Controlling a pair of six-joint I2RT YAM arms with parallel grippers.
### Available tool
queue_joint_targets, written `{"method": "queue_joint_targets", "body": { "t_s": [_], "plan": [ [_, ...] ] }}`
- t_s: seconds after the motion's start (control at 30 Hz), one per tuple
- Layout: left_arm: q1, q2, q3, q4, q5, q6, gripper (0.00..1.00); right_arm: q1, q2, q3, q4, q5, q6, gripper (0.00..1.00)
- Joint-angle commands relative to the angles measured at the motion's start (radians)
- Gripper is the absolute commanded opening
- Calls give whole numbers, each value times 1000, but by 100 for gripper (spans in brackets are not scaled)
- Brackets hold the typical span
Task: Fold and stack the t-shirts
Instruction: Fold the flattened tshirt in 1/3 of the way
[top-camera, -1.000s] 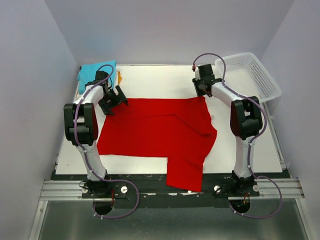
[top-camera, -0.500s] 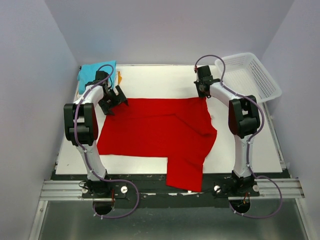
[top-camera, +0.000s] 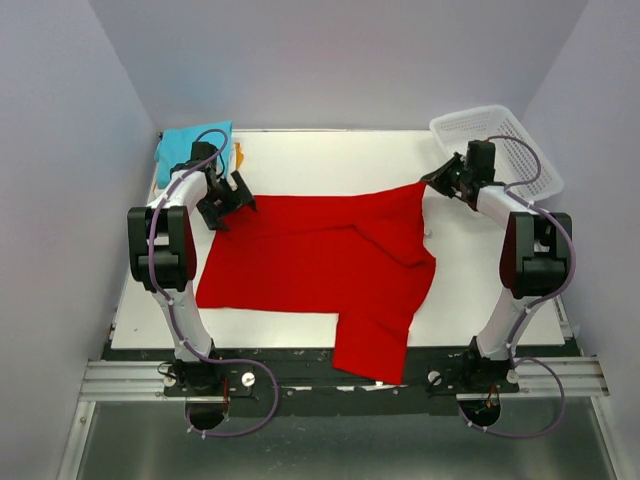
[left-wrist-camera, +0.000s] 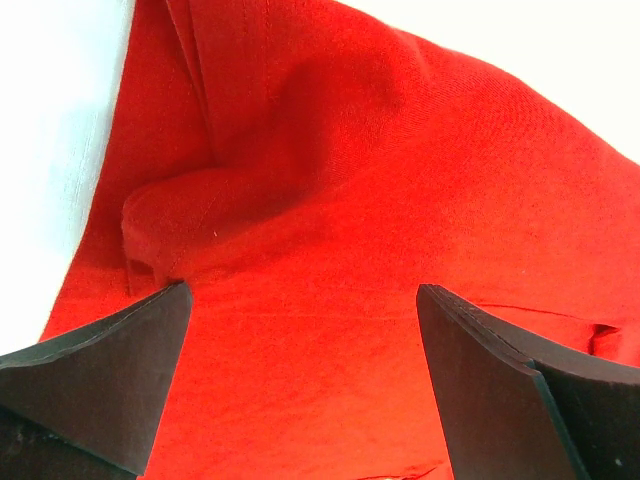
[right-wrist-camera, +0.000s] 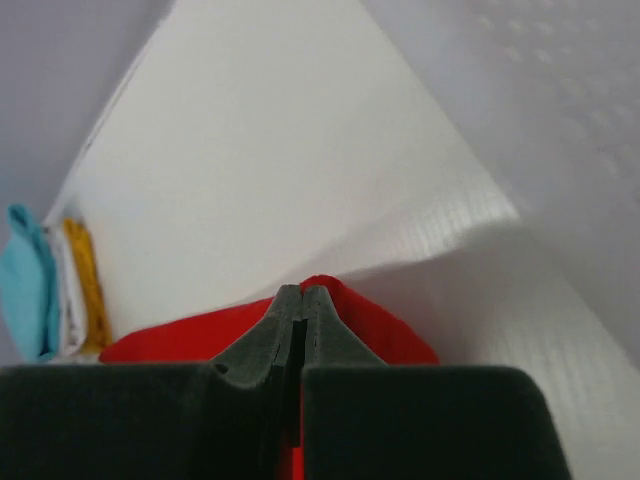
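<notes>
- Red cloth is covering the middle of the table (top-camera: 330, 155); the red shirt (top-camera: 310, 260) is lying spread out and mostly flat, with a diagonal fold running across it.
- One flap of the red shirt is hanging over the table's near edge, between the two arm bases.
- At the table's far right, the right gripper (top-camera: 430, 184) is pinching the far-right corner of the red shirt; its jaws are pressing tightly together on the cloth, and that corner is being pulled out into a point.
- At the table's far left, the left gripper (top-camera: 240, 200) is hovering over the far-left corner of the red shirt; its jaws are standing wide apart and gripping nothing, with a small bunched fold of cloth lying between them in the wrist view.
- On the table's far-left corner, the folded shirts are sitting together: the turquoise shirt (top-camera: 190, 145), the white shirt (right-wrist-camera: 62, 290) and the orange-yellow shirt (top-camera: 238, 155).
- Off the table's far-right corner, the white lattice basket (top-camera: 545, 185) is resting tilted.
</notes>
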Motion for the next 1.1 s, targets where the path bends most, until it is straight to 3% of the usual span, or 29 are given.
{"method": "queue_joint_targets", "body": {
  "t_s": [0.0,0.17,0.4,0.67,0.73,0.87,0.93,1.07],
  "plan": [
    [5,5,10,-20,-16,12,98,7,-44,-99,320,-249,281,1],
    [5,6,12,-22,-16,11,98,-19,-62,-166,418,-266,413,2],
    [6,5,8,-22,-16,10,98,-21,-81,-148,229,6,302,12],
    [6,6,13,-33,-17,8,99,-21,-67,-38,46,274,150,46],
    [6,0,13,-37,-25,9,99,-19,-91,-16,20,254,47,61],
    [6,-37,17,-34,-17,-6,99,-3,-143,-14,-29,74,-88,76],
    [5,-64,21,-28,-9,-13,99,44,-162,-14,-81,44,-150,97],
    [-8,-117,14,-18,1,-25,99,171,-219,-98,-119,28,-185,100]
  ]
}}
